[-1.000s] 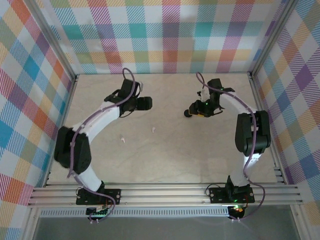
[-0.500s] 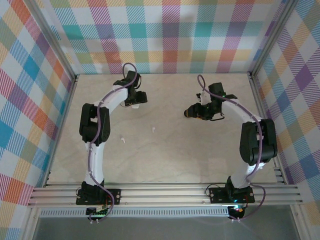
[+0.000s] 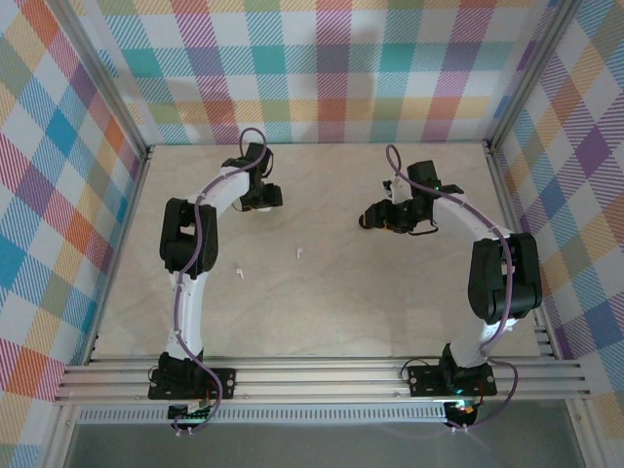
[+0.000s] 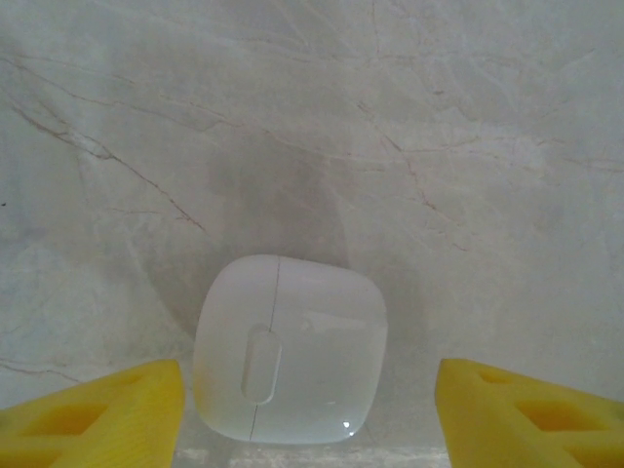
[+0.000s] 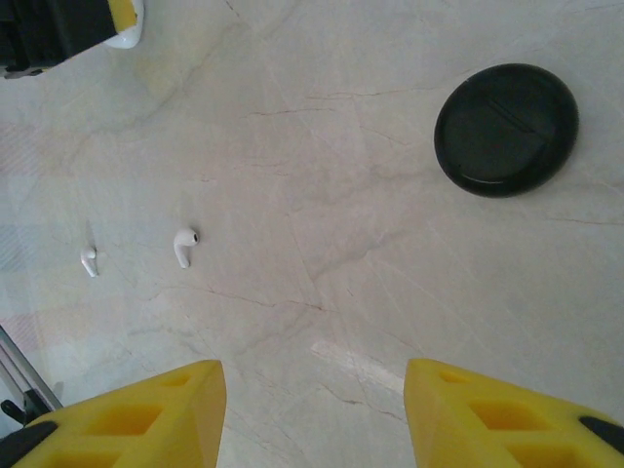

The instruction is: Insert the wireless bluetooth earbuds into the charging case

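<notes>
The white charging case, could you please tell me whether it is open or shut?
Shut: the white charging case lies flat, seam closed, no wells showing.

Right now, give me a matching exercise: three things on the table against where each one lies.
Things:
1. white case
2. black case
3. white earbuds

Places:
A. lying loose, at the left of the right wrist view
B. between the yellow fingers of the left tool
C. at the upper right of the right wrist view, lid shut

Pairs: 1-B; 2-C; 3-A
</notes>
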